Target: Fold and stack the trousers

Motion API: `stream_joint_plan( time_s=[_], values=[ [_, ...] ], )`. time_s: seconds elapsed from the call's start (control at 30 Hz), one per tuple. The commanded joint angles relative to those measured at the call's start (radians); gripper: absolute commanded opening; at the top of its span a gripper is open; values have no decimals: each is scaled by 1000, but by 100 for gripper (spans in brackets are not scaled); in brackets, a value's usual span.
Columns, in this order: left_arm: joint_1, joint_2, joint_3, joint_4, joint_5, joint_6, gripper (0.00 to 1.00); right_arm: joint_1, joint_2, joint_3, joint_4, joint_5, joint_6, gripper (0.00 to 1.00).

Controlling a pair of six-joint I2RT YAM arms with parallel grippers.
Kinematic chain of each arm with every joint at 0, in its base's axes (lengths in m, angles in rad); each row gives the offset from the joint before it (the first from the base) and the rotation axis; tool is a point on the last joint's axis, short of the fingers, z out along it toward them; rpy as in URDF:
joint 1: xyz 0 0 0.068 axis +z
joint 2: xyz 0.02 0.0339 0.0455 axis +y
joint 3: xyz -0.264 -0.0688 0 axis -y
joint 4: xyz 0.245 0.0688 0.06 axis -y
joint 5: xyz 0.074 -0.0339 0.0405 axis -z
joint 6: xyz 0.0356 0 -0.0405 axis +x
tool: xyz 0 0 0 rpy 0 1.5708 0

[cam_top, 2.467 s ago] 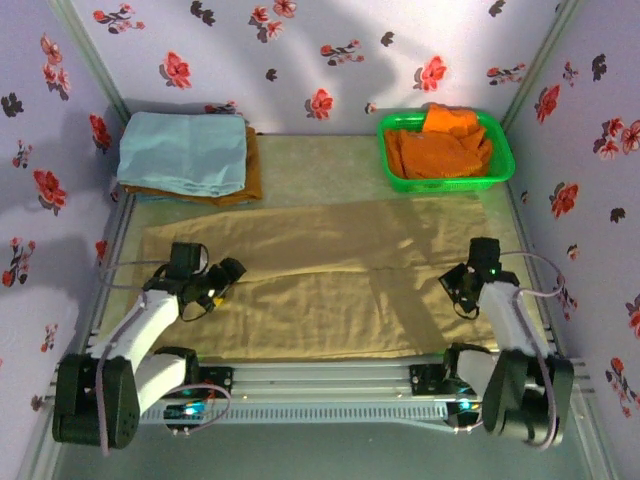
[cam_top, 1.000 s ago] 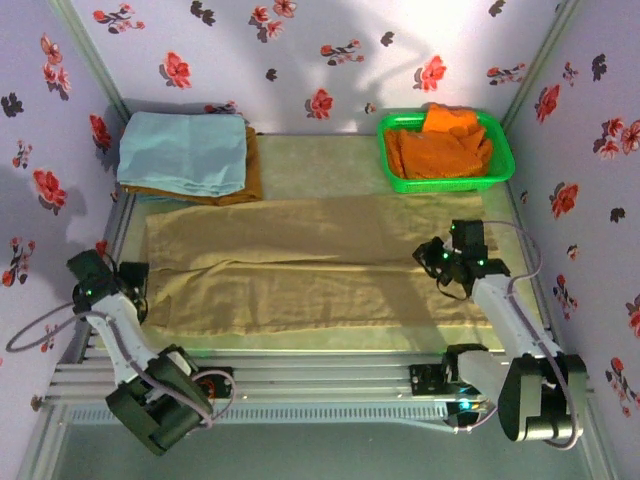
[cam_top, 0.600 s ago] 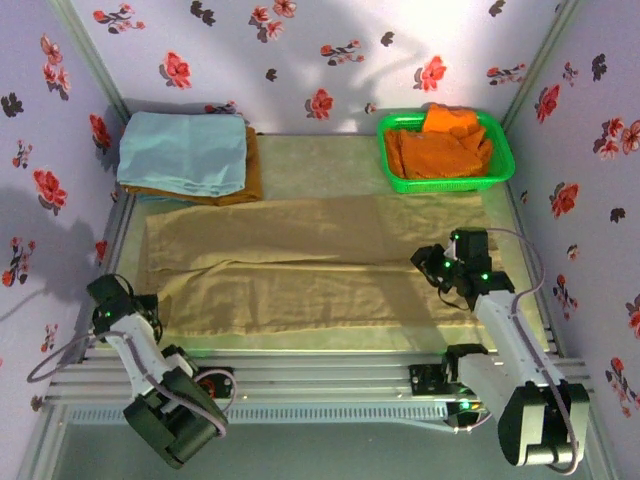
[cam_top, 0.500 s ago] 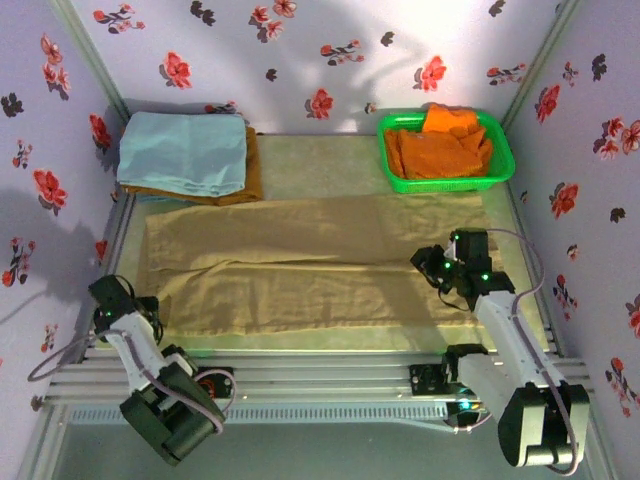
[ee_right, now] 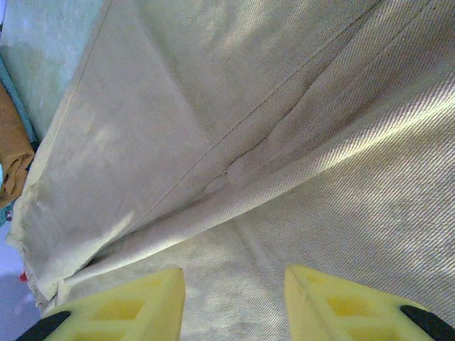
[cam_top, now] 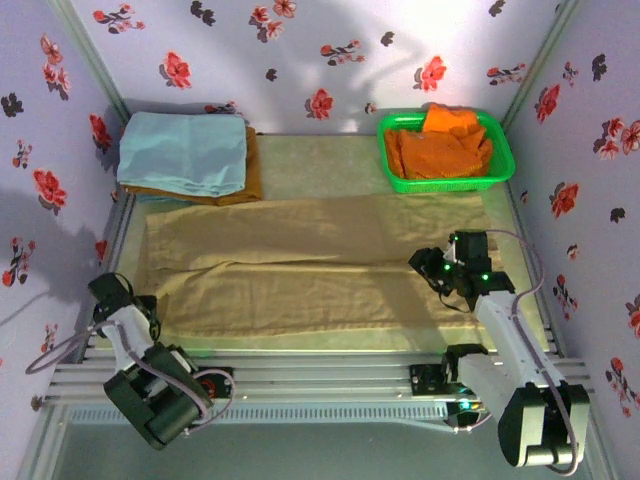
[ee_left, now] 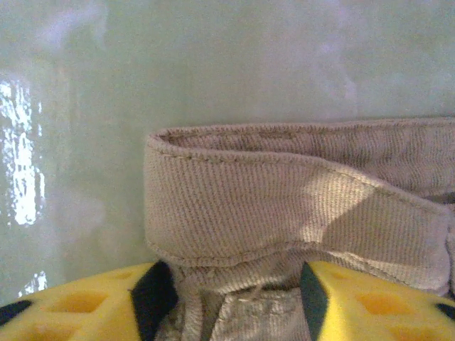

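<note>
The tan trousers [cam_top: 300, 265] lie spread flat across the table, legs running left to right. My left gripper [cam_top: 143, 306] sits low at their near left corner. In the left wrist view its yellow fingers [ee_left: 85, 305] stand apart, open, with the ribbed hem [ee_left: 284, 206] lying loose beneath and ahead of them. My right gripper [cam_top: 432, 268] hovers over the right part of the trousers. In the right wrist view it [ee_right: 234, 288] is open just above the smooth cloth [ee_right: 284, 106], holding nothing.
A green basket [cam_top: 505, 160] of orange garments [cam_top: 440, 145] stands at the back right. A folded light blue cloth [cam_top: 185, 150] lies on an orange-brown one at the back left. Flowered walls close in three sides, and metal rails [cam_top: 320, 375] run along the near edge.
My left arm has swung from the trousers' middle out to their near left corner and dropped low. The right gripper has crept slightly left over the cloth.
</note>
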Motion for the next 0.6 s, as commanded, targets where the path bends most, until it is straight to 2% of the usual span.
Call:
stream_joint_plan(
  time_s=[0.0,0.03,0.07,0.17,0.5,0.57],
  values=[
    [6,18,-24,-42,-22,40,41,5,-23,8,-39,5,-20,42],
    [6,5,-20,-50,-22,47,26,5,-32,12,-49,9,-20,43],
    [6,-14,-14,-60,-19,49,18,5,-41,18,-59,14,-20,43],
    [7,-68,11,-102,7,57,2,4,-72,36,-100,33,-23,43],
    [6,-178,149,-221,167,121,0,-11,-133,130,-282,119,-3,45],
    [6,-187,166,-228,196,118,0,-33,-139,156,-361,166,18,53]
  ],
)
